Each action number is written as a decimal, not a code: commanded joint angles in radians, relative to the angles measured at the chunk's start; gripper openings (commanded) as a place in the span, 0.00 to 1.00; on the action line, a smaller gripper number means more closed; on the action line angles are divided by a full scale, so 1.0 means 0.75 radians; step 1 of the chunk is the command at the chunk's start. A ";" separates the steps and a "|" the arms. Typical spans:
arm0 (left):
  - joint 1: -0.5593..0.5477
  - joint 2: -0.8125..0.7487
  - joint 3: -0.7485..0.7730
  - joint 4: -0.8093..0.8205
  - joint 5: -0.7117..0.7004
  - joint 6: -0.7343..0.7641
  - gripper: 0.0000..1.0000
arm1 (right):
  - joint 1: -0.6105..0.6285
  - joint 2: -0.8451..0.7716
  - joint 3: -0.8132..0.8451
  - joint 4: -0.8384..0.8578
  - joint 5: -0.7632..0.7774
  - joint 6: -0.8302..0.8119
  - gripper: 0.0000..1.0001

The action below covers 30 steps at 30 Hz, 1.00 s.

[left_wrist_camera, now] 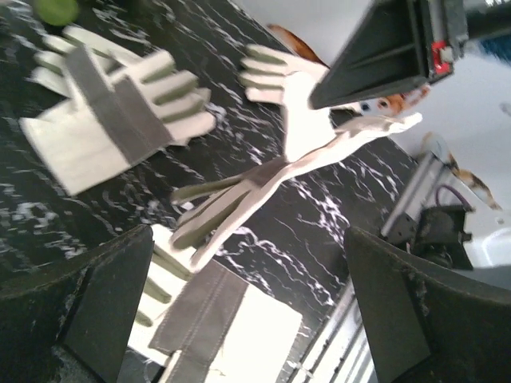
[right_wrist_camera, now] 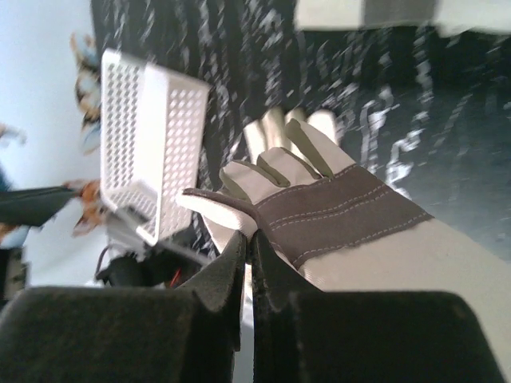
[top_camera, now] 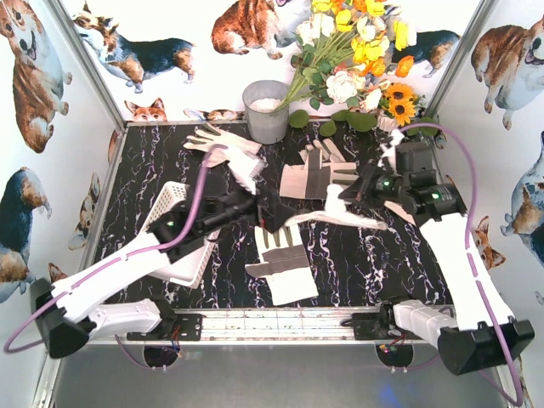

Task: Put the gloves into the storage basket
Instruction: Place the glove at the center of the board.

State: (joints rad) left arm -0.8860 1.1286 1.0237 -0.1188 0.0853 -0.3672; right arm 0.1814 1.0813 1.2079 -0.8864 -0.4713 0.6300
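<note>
My right gripper (top_camera: pixel 361 191) (right_wrist_camera: pixel 249 239) is shut on a cream-white glove (top_camera: pixel 340 214) (right_wrist_camera: pixel 351 215) by its edge and holds it above the table; the glove also shows hanging in the left wrist view (left_wrist_camera: pixel 263 183). At least four more gloves lie flat: one at the back left (top_camera: pixel 223 144), one at the back middle (top_camera: pixel 319 177) (left_wrist_camera: pixel 104 120), one at the front middle (top_camera: pixel 282 262) (left_wrist_camera: pixel 223 319), one at the right, partly under my right arm. The white slotted storage basket (top_camera: pixel 172 212) (right_wrist_camera: pixel 148 144) lies at the left, partly under my left arm. My left gripper (top_camera: pixel 259 212) (left_wrist_camera: pixel 247 239) is open and empty, just right of the basket.
A grey metal bucket (top_camera: pixel 267 110) stands at the back middle, with a bunch of artificial flowers (top_camera: pixel 357 51) to its right. Walls with dog pictures close in the left, back and right. A metal rail (top_camera: pixel 280 323) runs along the near edge.
</note>
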 commanded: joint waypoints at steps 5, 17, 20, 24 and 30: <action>0.211 -0.123 -0.004 -0.184 -0.119 -0.032 1.00 | -0.133 -0.031 -0.037 0.047 0.558 -0.111 0.00; 0.429 -0.201 -0.133 -0.206 -0.088 -0.152 1.00 | -0.002 0.037 -0.545 0.447 0.515 0.134 0.00; 0.458 -0.206 -0.149 -0.226 -0.068 -0.157 1.00 | 0.022 0.164 -0.568 0.472 0.436 0.144 0.00; 0.492 -0.202 -0.156 -0.236 -0.047 -0.159 1.00 | 0.040 0.264 -0.571 0.476 0.380 0.120 0.00; 0.523 -0.190 -0.157 -0.209 -0.032 -0.176 1.00 | 0.056 0.299 -0.589 0.501 0.341 0.108 0.08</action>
State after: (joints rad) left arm -0.5129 0.9890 0.9092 -0.2924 0.0414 -0.4793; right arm 0.2134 1.3022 0.7681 -0.5850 -0.1761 0.7128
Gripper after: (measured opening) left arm 0.995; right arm 0.039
